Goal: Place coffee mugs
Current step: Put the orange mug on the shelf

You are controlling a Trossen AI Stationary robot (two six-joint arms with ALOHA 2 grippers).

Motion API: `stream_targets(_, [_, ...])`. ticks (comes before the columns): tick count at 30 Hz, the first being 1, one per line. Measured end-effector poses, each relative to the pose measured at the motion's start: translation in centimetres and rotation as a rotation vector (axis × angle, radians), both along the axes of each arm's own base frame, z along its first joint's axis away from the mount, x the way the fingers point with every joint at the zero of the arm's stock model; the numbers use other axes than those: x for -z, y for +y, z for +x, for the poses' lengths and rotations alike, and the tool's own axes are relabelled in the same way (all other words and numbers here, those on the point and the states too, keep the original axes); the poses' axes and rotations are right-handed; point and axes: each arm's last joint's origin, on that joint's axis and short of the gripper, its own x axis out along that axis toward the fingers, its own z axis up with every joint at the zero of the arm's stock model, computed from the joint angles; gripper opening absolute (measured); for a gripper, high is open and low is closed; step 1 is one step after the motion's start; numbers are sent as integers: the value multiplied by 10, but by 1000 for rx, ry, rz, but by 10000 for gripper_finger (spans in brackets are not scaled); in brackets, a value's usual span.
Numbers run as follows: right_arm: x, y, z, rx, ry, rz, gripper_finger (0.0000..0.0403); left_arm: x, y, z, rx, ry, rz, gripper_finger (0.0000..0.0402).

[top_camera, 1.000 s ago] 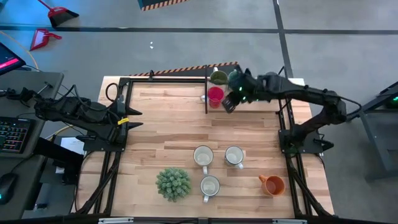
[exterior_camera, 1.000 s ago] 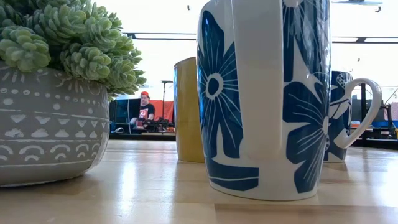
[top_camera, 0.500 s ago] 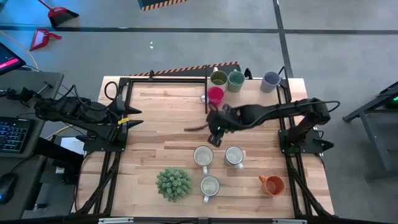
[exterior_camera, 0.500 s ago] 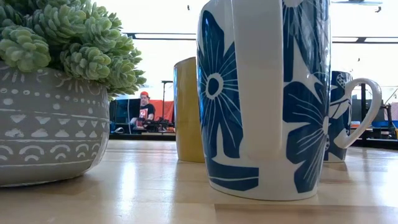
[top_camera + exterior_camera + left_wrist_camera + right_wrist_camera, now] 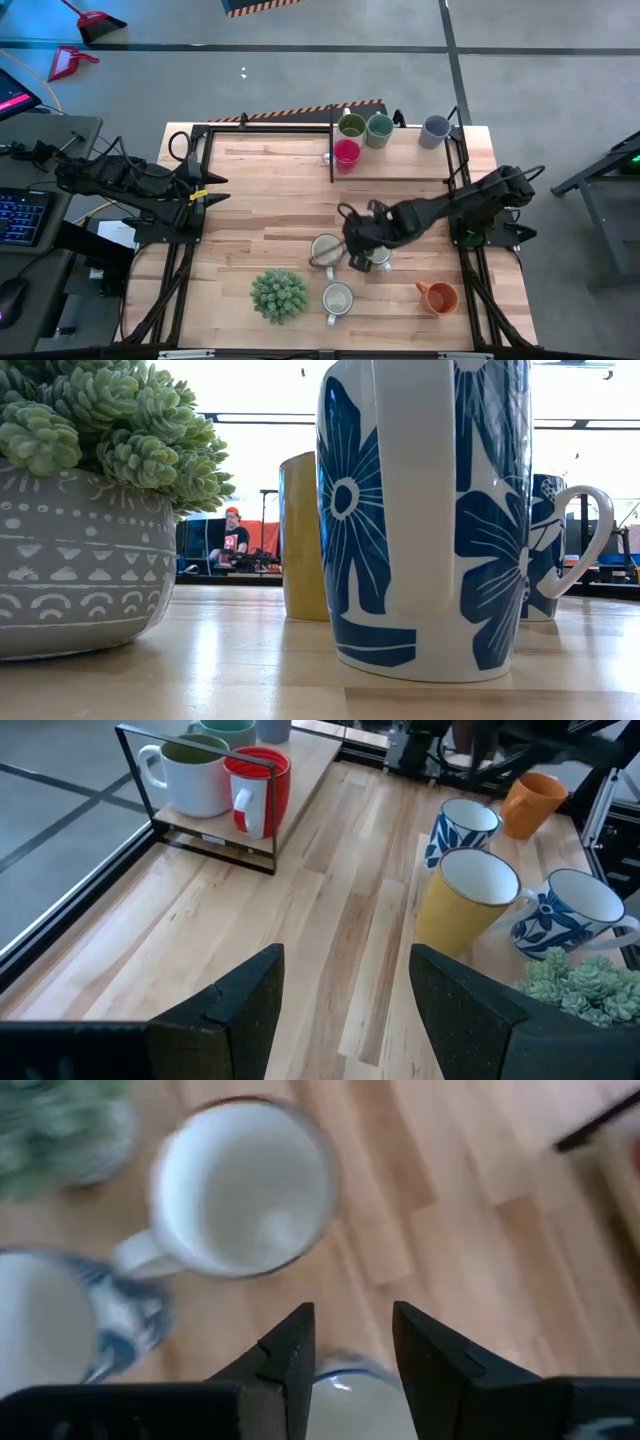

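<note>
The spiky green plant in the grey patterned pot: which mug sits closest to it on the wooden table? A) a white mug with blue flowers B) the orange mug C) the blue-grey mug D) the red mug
A: in the high view a white ceramic mug with blue flowers stands right beside the spiky green plant in its grey patterned pot, while the other three stand farther off.

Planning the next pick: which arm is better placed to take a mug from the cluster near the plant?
Right: the right gripper hangs open over the white mugs, while the left gripper waits at the table's left edge.
</note>
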Motion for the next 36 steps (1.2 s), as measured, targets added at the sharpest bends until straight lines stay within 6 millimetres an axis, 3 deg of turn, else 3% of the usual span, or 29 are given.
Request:
stream_targets(6, [-15,33,-20,-50,20,15,114,0,0,0,0,1,0,205])
stream_targets(13, [-36,64,-22,-123,-121,93,114,0,0,0,1,2,1,205])
stream_targets(20, [-28,71,-15,-140,-119,97,114,0,0,0,-6,0,3,205])
stream_targets(25, [-13,78,-24,-158,56,115,114,0,0,0,-5,0,3,205])
stream_targets(30, [-5,87,-47,-23,230,138,114,0,0,0,-5,0,3,205])
stream_targets(36, [-4,110,-68,213,252,226,114,0,0,0,-5,0,4,205])
